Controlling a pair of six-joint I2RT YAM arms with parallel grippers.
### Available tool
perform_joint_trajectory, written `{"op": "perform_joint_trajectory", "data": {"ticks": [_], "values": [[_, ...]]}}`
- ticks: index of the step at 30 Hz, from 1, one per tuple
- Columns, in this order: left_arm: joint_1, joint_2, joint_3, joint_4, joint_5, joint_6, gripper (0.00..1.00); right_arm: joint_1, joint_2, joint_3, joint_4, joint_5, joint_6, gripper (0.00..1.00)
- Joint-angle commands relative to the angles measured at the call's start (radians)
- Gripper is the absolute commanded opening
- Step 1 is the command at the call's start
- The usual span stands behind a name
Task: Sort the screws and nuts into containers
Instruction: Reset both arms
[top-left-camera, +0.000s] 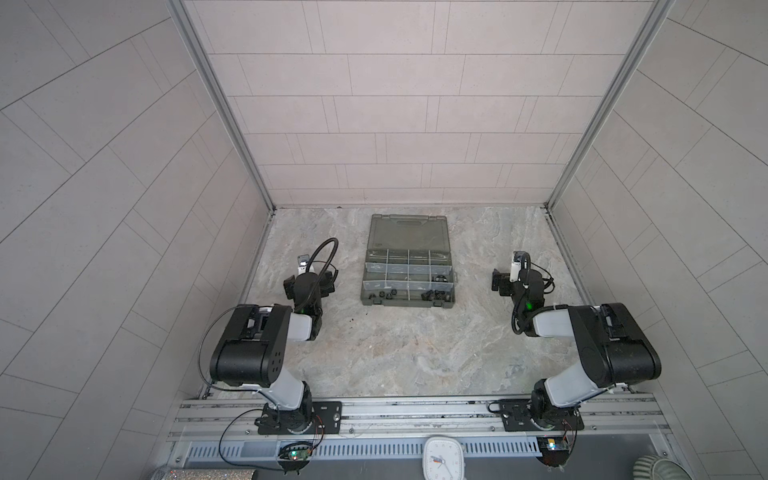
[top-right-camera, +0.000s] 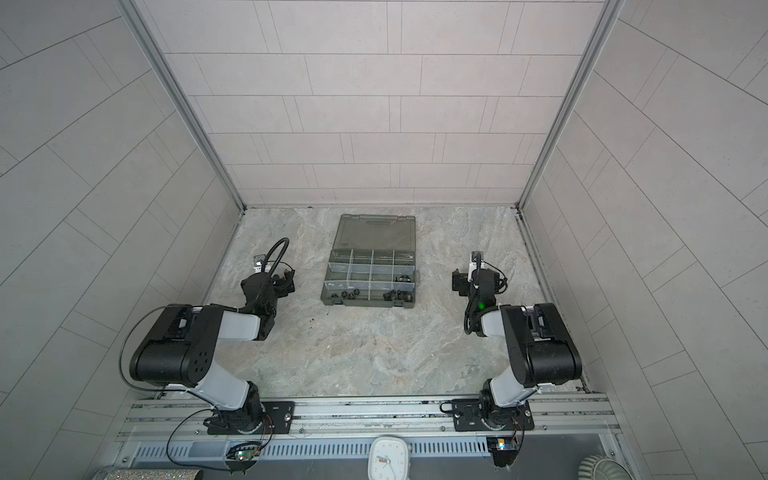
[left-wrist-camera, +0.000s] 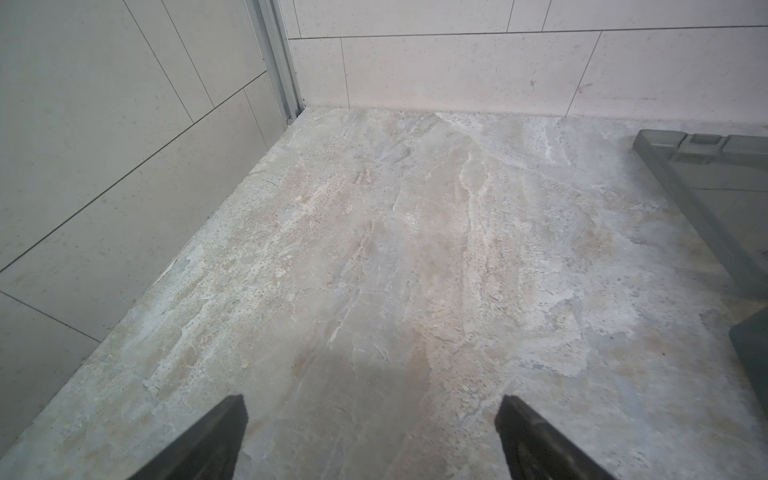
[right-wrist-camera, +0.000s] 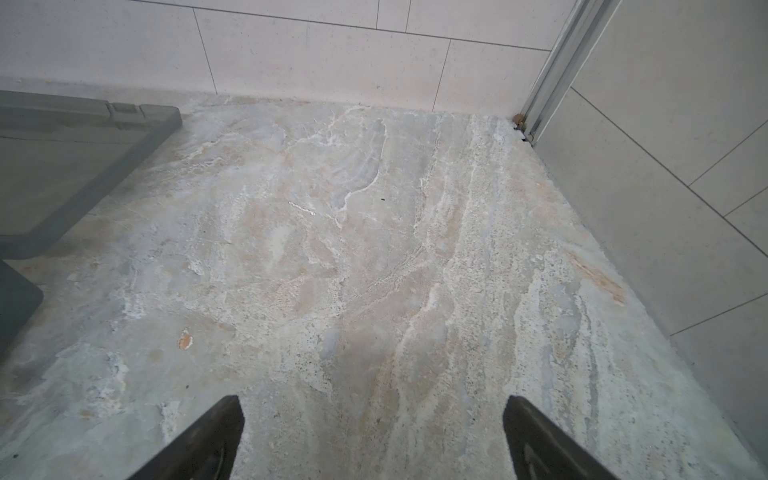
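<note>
The olive-grey organiser case (top-left-camera: 407, 300) (top-right-camera: 368, 303) lies open mid-table in both top views, its lid (top-left-camera: 409, 232) flat toward the back wall. Its containers (top-left-camera: 397, 270) are pale-walled compartments. Several small black pieces sit in the front-left compartment (top-left-camera: 381, 294), the front-right one (top-left-camera: 435, 295) and the right one of the middle row (top-left-camera: 440, 279); they are too small to tell screws from nuts. My left gripper (top-left-camera: 308, 279) (left-wrist-camera: 372, 401) hovers left of the case, open and empty. My right gripper (top-left-camera: 519, 276) (right-wrist-camera: 372, 399) hovers right of it, open and empty.
Tiled walls close in the marble table (top-left-camera: 415, 353) at the back and both sides. Both wrist views catch a corner of the lid (left-wrist-camera: 706, 199) (right-wrist-camera: 83, 166). Tiny dark specks (top-left-camera: 351, 321) lie in front of the case. A white clock (top-left-camera: 442, 457) stands beyond the front rail.
</note>
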Motion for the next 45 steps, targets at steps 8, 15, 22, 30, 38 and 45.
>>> {"op": "perform_joint_trajectory", "data": {"ticks": [8,15,22,30,38,45], "values": [[0.016,0.011,0.009,0.053,0.024,-0.004,1.00,0.063,-0.040,-0.016,-0.007,0.104,-0.035,0.99],[0.022,0.011,0.007,0.058,0.036,-0.008,1.00,0.126,-0.045,-0.088,0.122,0.251,-0.047,0.99],[0.023,0.014,0.006,0.062,0.038,-0.009,1.00,0.108,-0.030,-0.027,0.025,0.230,-0.033,0.99],[0.023,0.013,0.006,0.064,0.040,-0.007,1.00,0.057,0.014,-0.013,0.068,0.143,-0.025,0.99],[0.023,0.012,0.004,0.065,0.041,-0.006,1.00,0.056,0.012,-0.015,0.067,0.141,-0.025,0.99],[0.024,0.009,0.004,0.061,0.040,-0.008,1.00,0.056,0.010,-0.014,0.065,0.143,-0.025,0.99]]}}
